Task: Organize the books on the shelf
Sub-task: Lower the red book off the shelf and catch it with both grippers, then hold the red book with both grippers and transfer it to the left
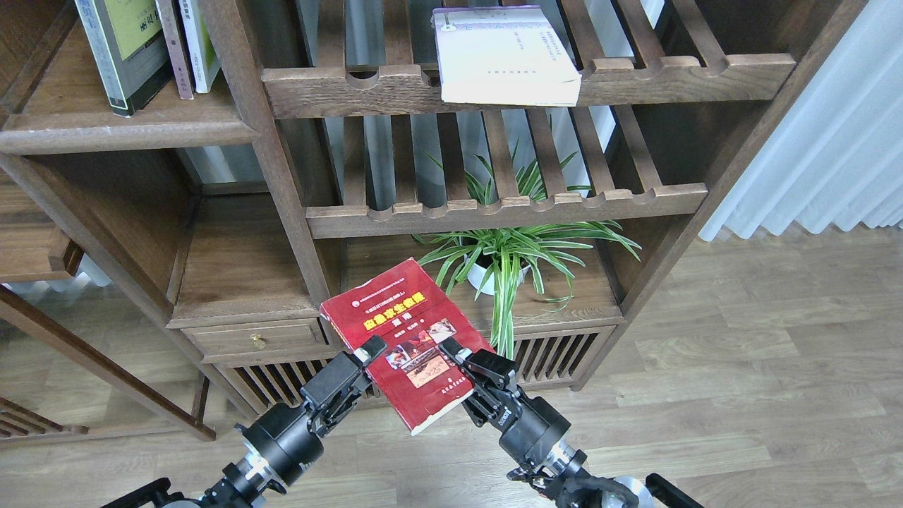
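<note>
My right gripper (457, 361) is shut on the lower right edge of the dark red book (395, 328), holding it tilted in the air in front of the bookcase's bottom. My left gripper (365, 358) is at the book's lower left edge, jaws open, with one fingertip (374, 346) over the cover. The grey-black book with the yellow-green panel (120, 49) stands on the solid shelf (127, 130) at the upper left. The white book with the lavender top (504, 60) lies flat on the upper slatted rack (338, 88), overhanging its front rail.
A thin brown book (168, 42) and a white-green book (199, 42) stand beside the grey-black one. A potted spider plant (508, 254) sits behind the red book. There is a second slatted rack (508, 208), a small drawer (257, 337), a white curtain (818, 141) and wood floor.
</note>
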Motion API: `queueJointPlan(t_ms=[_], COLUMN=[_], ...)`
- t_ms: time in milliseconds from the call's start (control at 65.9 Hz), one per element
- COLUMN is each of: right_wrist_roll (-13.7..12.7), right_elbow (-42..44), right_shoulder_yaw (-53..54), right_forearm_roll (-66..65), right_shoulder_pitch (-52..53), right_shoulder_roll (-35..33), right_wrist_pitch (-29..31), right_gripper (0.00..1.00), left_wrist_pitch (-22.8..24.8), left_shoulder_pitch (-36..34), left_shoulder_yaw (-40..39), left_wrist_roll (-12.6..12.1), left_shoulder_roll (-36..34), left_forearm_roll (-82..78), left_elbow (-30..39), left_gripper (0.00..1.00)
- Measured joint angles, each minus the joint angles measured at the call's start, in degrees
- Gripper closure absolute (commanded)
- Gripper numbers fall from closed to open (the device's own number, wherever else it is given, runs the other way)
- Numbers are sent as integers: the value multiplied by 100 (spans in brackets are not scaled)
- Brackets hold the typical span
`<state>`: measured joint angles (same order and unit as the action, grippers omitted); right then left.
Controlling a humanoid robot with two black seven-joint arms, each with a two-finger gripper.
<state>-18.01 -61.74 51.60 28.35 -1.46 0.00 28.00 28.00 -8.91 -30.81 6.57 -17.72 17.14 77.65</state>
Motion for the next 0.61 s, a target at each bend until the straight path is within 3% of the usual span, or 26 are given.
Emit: queueJointPlan(t_ms=[455, 607], right_wrist_roll=[25, 26], right_elbow=[-176, -180], right_shoulder_yaw=[-167, -174], right_forearm_roll=[-25, -31], right_shoulder_pitch=[-39, -45], right_shoulder_roll=[0, 0], right_wrist_pitch=[0, 0], right_gripper=[96, 96], left_wrist_pitch=[0, 0], left_shoulder_pitch=[7, 6], left_shoulder_yaw=[-117, -133], left_wrist_roll=[10, 10], left_shoulder_roll=[246, 267], left_forearm_roll=[0, 0], left_elbow=[-162, -183], left_gripper=[32, 43])
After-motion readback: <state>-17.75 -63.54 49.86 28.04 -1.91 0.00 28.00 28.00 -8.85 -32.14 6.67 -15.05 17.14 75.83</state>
